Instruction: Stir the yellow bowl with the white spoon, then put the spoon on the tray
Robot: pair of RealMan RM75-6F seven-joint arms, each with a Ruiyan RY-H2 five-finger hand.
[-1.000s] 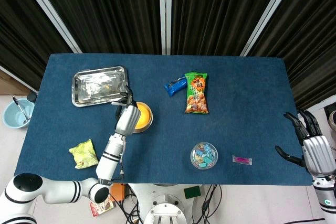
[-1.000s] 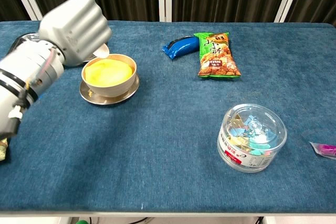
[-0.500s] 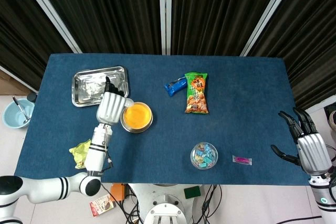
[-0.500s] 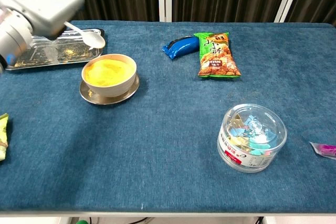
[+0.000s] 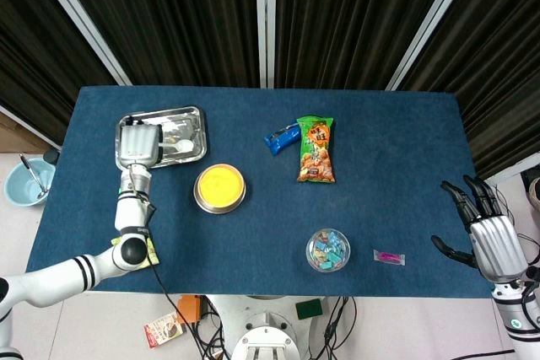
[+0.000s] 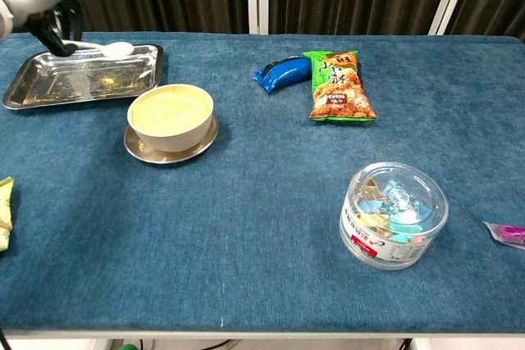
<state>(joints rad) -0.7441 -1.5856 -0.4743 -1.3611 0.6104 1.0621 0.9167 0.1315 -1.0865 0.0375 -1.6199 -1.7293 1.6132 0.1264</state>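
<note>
Your left robot hand [image 5: 138,144] is over the metal tray [image 5: 192,114] at the worktop's far left corner, and its fingers appear to have the handle of the white spoon [image 5: 180,147], though you cannot tell from either view how firmly they grip. The spoon's head is still several centimetres above the tray floor, not touching it. The yellow bowl [image 5: 220,187] stands on its saucer just in front of the tray, nothing in it but its yellow contents. So the stirring looks finished, and what is left is to lower the spoon, let it go and draw the hand clear.

Your right robot hand [image 5: 489,240] hangs off the worktop's near right corner, fingers spread, holding nothing.

The worktop [image 5: 396,174] is covered in dark blue cloth, with black curtains behind. It also carries a green snack bag [image 5: 315,149], a blue packet [image 5: 280,137] and a clear round tub [image 5: 327,249].
</note>
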